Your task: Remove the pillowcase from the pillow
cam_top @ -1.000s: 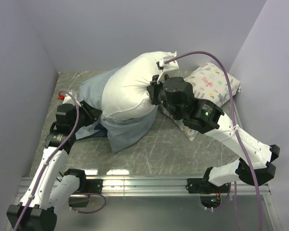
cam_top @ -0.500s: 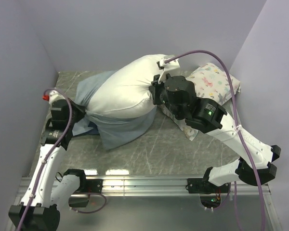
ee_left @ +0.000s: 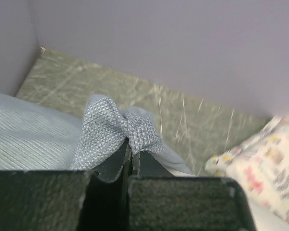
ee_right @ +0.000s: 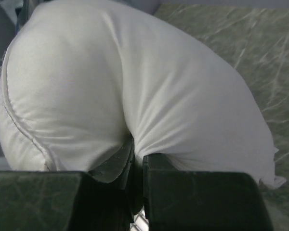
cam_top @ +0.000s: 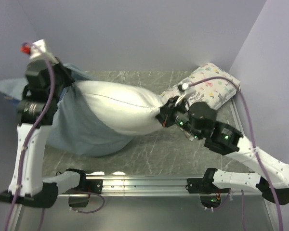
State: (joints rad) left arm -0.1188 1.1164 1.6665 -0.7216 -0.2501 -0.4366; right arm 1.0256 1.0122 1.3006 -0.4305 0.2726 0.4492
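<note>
The plain white pillow [cam_top: 118, 108] is held stretched above the middle of the table, its left end still inside the pillowcase [cam_top: 79, 132]. The pillowcase shows its pale grey-blue inner side and hangs bunched at the left. My left gripper [cam_top: 62, 79] is raised high at the far left and is shut on a fold of the pillowcase [ee_left: 118, 127]. My right gripper [cam_top: 162, 117] is shut on the right end of the pillow [ee_right: 135, 96], pinching its white fabric between the jaws.
A smaller cream floral-print pillow [cam_top: 209, 86] lies at the back right against the wall. Lilac walls close in the table on the left, back and right. The metal rail [cam_top: 144, 182] with the arm bases runs along the near edge.
My left gripper closed on the pillowcase and lifted up and back to the far left, pulling the cover along. My right arm drew the pillow's end toward the near edge and lower.
</note>
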